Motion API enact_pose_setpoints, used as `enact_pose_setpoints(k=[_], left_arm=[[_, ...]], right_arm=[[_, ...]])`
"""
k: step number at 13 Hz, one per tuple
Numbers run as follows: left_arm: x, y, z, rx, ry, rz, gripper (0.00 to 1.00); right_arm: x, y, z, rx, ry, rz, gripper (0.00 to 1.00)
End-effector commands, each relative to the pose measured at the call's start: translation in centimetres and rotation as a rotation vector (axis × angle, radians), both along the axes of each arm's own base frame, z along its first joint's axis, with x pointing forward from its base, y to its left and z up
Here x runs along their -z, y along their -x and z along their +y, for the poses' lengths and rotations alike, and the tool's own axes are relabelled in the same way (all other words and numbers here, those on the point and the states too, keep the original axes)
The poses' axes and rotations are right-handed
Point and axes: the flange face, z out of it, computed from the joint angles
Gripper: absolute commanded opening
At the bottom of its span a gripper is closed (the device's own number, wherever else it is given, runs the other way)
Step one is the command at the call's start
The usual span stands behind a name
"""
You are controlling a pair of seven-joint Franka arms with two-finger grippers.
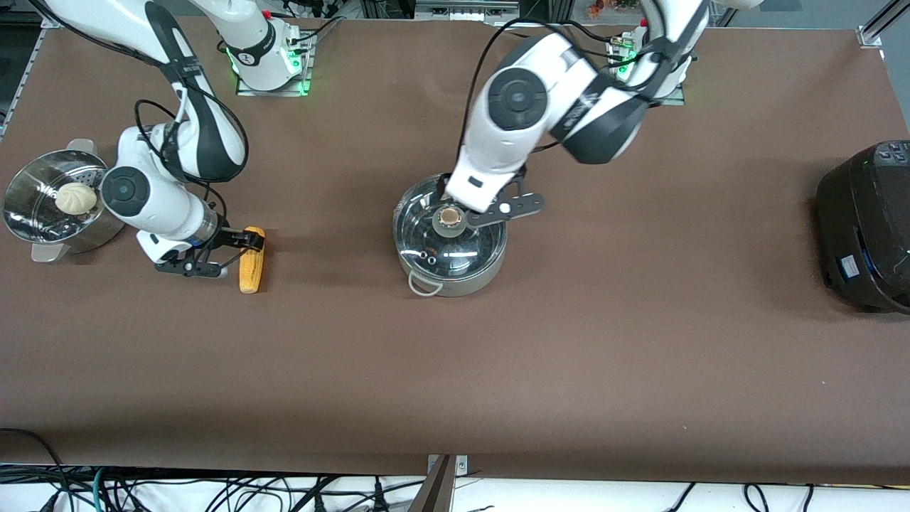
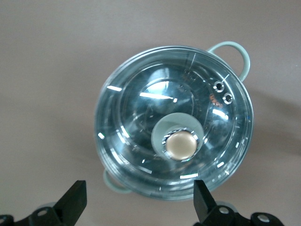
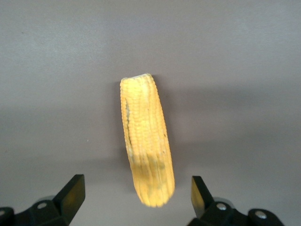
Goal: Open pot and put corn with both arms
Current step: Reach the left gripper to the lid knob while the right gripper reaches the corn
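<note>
**Corn lies lengthwise between spread fingers; lid knob waits under the other claw**

The short yellow-orange corn cob (image 1: 252, 259) lies flat on the brown table (image 1: 569, 370) toward the right arm's end, its long axis running toward the front camera. The right gripper (image 1: 226, 254) sits low beside it, fingers spread wide and empty; in the right wrist view the cob (image 3: 146, 139) runs along the gap, so a squeeze would close across its width.

The round shiny steel pot (image 1: 451, 245) stands mid-table, its glass lid (image 2: 174, 136) on. The left gripper (image 1: 475, 208) hovers over the tan knob (image 2: 180, 145), fingers apart, holding nothing. The left arm is the nearer one for lifting the lid.
</note>
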Motion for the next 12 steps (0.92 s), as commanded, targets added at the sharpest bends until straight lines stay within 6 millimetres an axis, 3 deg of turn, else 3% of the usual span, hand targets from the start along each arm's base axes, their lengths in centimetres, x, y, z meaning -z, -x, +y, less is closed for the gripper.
enact_pose_setpoints(k=[1,3,4,5,7,9,12], left_arm=[[2.1,-0.8,-3.0,0.01,-0.009,-0.049,1.0],[3.7,-0.9,-3.3,0.025,-0.042,-0.074,1.0],[4.8,-0.8,-3.7,0.033,-0.052,-0.076,1.0],[5.0,-0.9,-3.9,0.038,-0.047,-0.097,1.0],[5.6,-1.0,-4.0,0.039,-0.05,-0.101,1.0],[6.1,-1.1,-4.0,0.037,-0.054,-0.098,0.96],[6.6,-1.2,-4.1,0.04,-0.044,-0.109,0.7]], right_arm=[[2.7,1.0,-0.1,-0.029,0.019,-0.057,0.94],[4.6,1.4,-0.2,-0.057,0.034,-0.056,0.84],[5.1,1.5,-0.1,-0.06,0.033,-0.048,0.66],[5.3,1.5,-0.1,-0.062,0.034,-0.043,0.41],[5.0,1.5,-0.2,-0.091,0.049,-0.046,0.03],[4.7,1.3,-0.1,-0.105,0.052,-0.051,0.0],[1.1,-0.4,0.6,-0.109,0.074,0.001,0.0]])
